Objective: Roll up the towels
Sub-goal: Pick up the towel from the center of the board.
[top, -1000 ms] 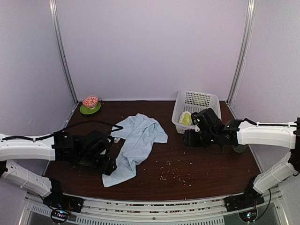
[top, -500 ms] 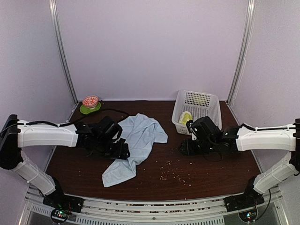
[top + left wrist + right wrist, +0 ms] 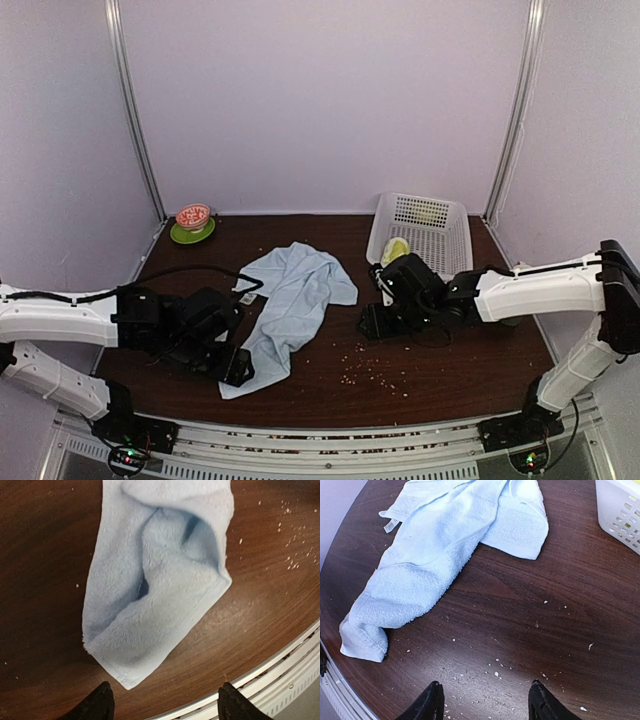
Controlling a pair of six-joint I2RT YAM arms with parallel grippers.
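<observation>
The light-blue towel (image 3: 290, 310) is seen crumpled and unrolled on the worktop (image 3: 450, 370); the yellow-green towel (image 3: 396, 250) is bunched in the basket (image 3: 440, 215). The left claw (image 3: 165, 702) and right claw (image 3: 484, 700) are held open, empty

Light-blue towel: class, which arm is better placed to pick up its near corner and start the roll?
Left, probably. The left tool, open, hangs just short of the towel at its near corner. The right tool, also open, is over the table among crumbs, farther from the cloth.
</observation>
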